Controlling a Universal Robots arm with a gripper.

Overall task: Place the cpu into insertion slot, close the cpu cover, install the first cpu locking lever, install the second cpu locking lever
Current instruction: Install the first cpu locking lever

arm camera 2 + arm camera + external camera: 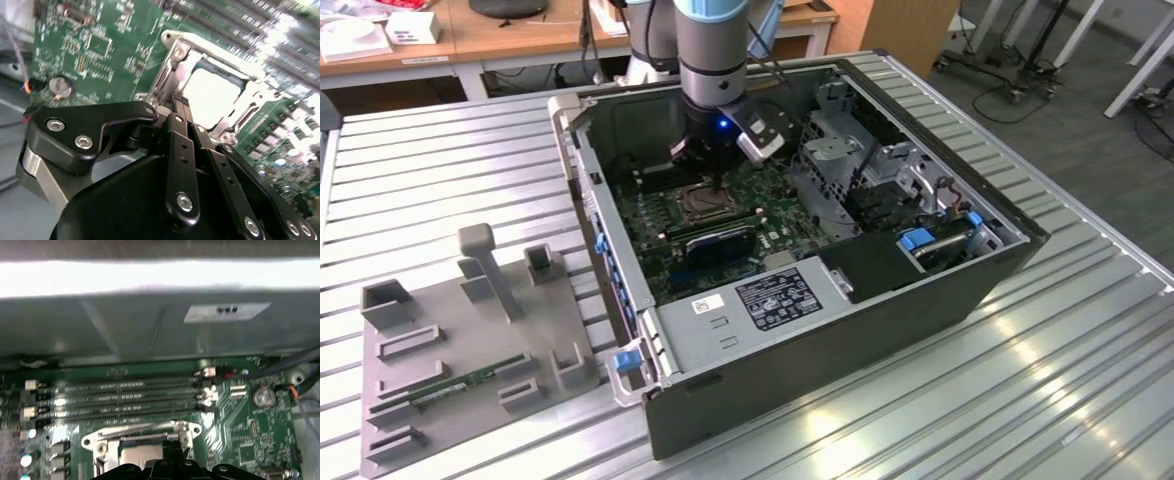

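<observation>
The arm reaches down into the open computer case point(947, 270), and the gripper point(698, 160) hangs low over the green motherboard point(707, 215), just above the socket area. On the case floor as the exterior view shows it, the socket sits near the centre of the board and the gripper is at about 12 o'clock from it, very close.

In the second wrist view the gripper point(179, 102) has its two black fingers point(181, 145) pressed together — they meet at one narrow tip with no gap that I can see, and nothing is pinched between them. This tip stands at the edge of the cpu cover point(172, 50), the silvery metal frame. The cover lies down flat over the socket, and through its cut-out centre the pale face of the cpu point(212, 95) is seen, so the cpu is already seated in the slot. If the tip really touches the frame or a lever, I cannot tell.

In the first wrist view the cpu cover point(142, 432) shows with the cpu point(140, 457) inside it, and the memory slots point(120, 397) run beside it.

Outside the case, at 9 o'clock from it in the exterior view, a grey fixture tray point(467, 350) rests on the metal table point(1067, 380) — a green memory stick point(467, 385) lies in it.
</observation>
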